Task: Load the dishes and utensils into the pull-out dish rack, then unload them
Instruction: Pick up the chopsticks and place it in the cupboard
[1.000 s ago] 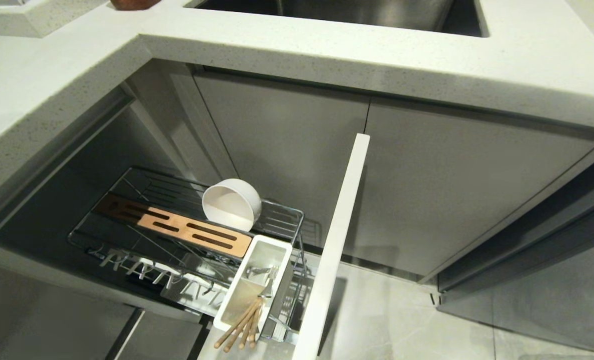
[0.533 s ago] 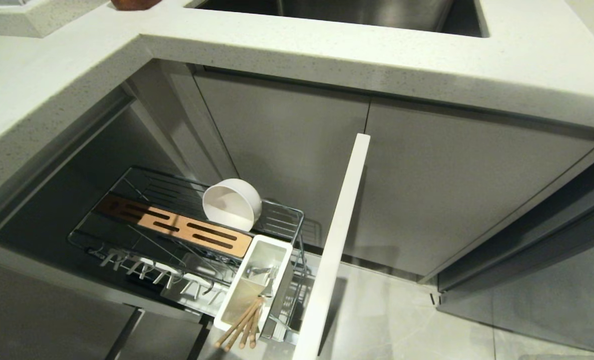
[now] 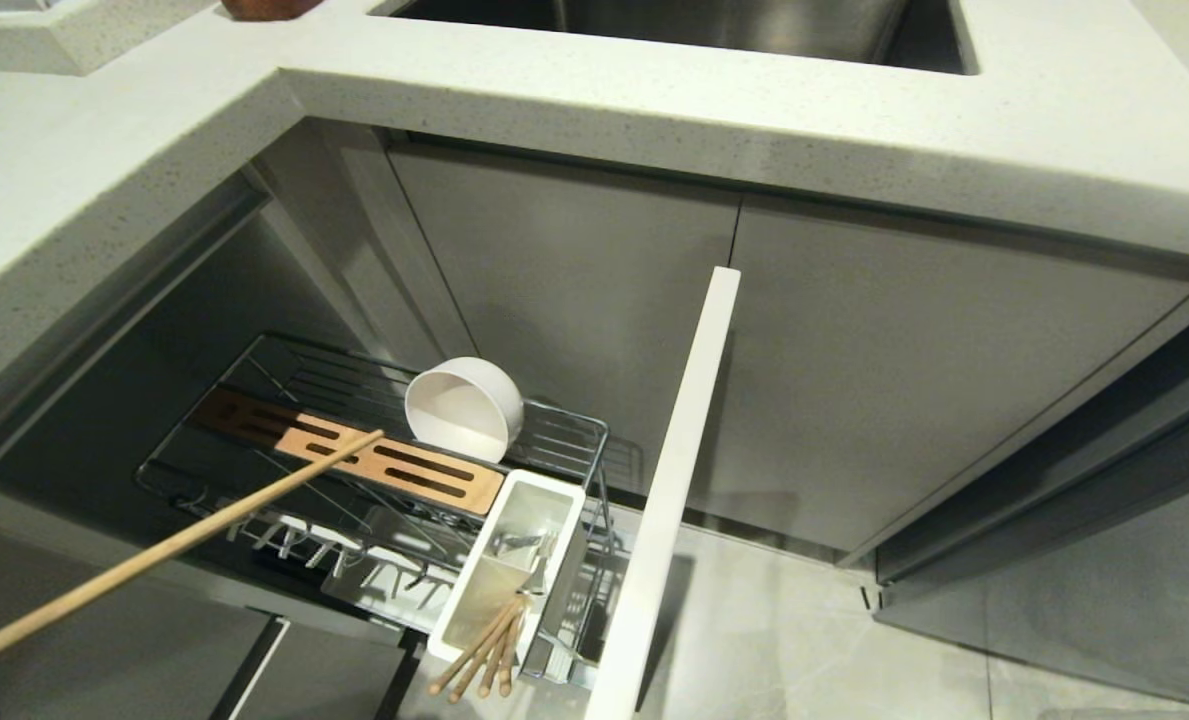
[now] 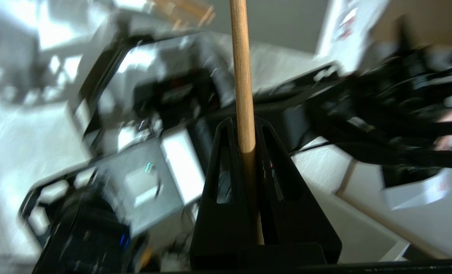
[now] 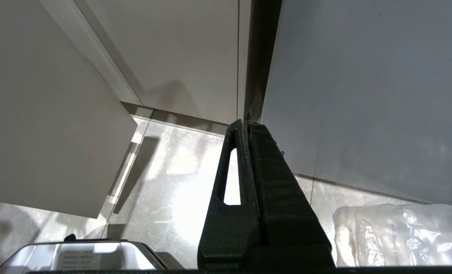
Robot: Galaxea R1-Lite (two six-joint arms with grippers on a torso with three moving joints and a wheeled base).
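Head view: rack (image 3: 554,425) is pulled out under the counter (image 3: 104,150), its pale front (image 3: 669,490) edge-on to me. Bowl (image 3: 464,408) sits tilted on its side on the wire shelf, touching the far edge of the wood strip (image 3: 349,450). Caddy (image 3: 509,560) at the rack's near end holds several chopsticks (image 3: 479,650), leaning out twd me; sthg shiny lies deeper in it, can't tell what. One chopstick (image 3: 169,545) slants in from lower left, tip over the wood strip near the bowl. Neither arm shows here. Sink (image 3: 674,25) at top.

L wrist view: my left gripper (image 4: 245,133) is pinching that chopstick (image 4: 242,76) between both fingers (image 4: 220,171); the stick runs straight out past the tips. Background is blurred.

R wrist view: my right gripper (image 5: 246,125) has fingers pressed together, holding nothing, pointing at a cabinet corner above the floor (image 5: 172,171). A plastic bag (image 5: 400,236) lies on the floor nearby.
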